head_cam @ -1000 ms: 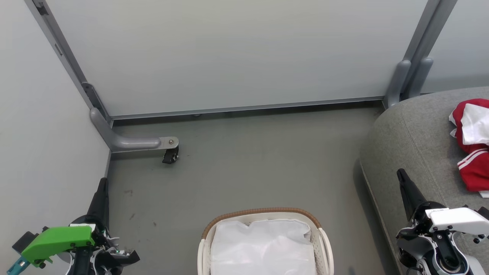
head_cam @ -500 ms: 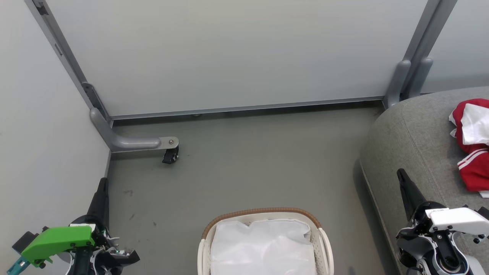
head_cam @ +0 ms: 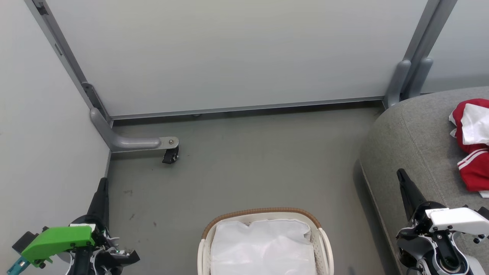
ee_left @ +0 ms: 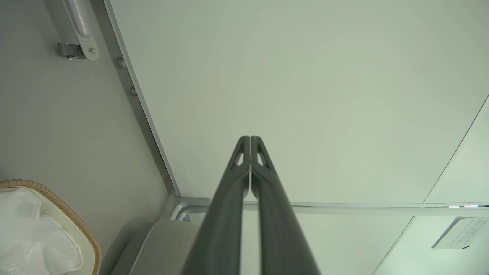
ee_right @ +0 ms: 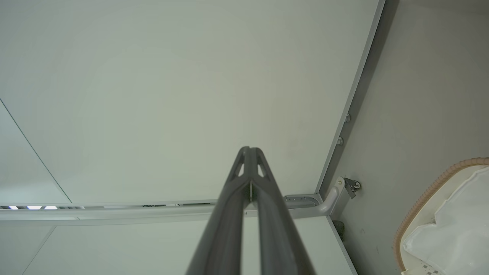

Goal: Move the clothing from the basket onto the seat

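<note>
The cream basket (head_cam: 324, 244) with its brown woven rim stands at the bottom middle of the head view, holding only the white liner sheet (head_cam: 263, 246). Red clothing (head_cam: 471, 145) with white stripes lies on the grey seat (head_cam: 412, 133) at the right edge. My left gripper (head_cam: 102, 182) hangs at the lower left beside the wall, shut and holding nothing. My right gripper (head_cam: 400, 173) sits at the lower right over the seat's edge, also shut and holding nothing. In the wrist views the left gripper (ee_left: 250, 138) and the right gripper (ee_right: 249, 149) both show fingertips pressed together, pointing at pale panels.
Pale partition panels (head_cam: 229, 53) close off the back and left. A grey panel foot with a black caster (head_cam: 170, 156) stands on the floor at the left. Another panel post (head_cam: 410, 76) rises behind the seat. Grey floor (head_cam: 248, 168) lies between basket and panels.
</note>
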Controlling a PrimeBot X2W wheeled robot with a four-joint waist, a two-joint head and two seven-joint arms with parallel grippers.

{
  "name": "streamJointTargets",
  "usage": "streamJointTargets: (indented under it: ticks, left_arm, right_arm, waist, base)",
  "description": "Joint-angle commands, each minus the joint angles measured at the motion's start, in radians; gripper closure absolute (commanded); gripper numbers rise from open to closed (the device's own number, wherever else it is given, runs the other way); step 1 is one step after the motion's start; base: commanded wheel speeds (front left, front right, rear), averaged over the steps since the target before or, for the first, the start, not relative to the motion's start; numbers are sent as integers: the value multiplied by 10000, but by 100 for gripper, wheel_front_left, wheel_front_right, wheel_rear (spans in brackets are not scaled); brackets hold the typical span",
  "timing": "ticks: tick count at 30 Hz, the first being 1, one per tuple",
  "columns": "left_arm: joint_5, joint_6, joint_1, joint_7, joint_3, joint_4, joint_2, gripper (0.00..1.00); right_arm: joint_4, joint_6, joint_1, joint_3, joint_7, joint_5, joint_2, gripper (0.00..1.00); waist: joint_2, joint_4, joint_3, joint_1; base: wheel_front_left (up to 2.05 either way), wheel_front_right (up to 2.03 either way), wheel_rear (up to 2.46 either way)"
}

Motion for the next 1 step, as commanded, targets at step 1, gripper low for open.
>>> streamJointTargets:
  ticks: [1]
  left_arm:
    - [-29, -54, -97, 32, 22, -8, 67, 100]
  right_arm:
    - [-35, -3, 106, -11, 12, 36, -60, 100]
  waist:
    - [0, 0, 0, 0]
  base:
    - [0, 0, 0]
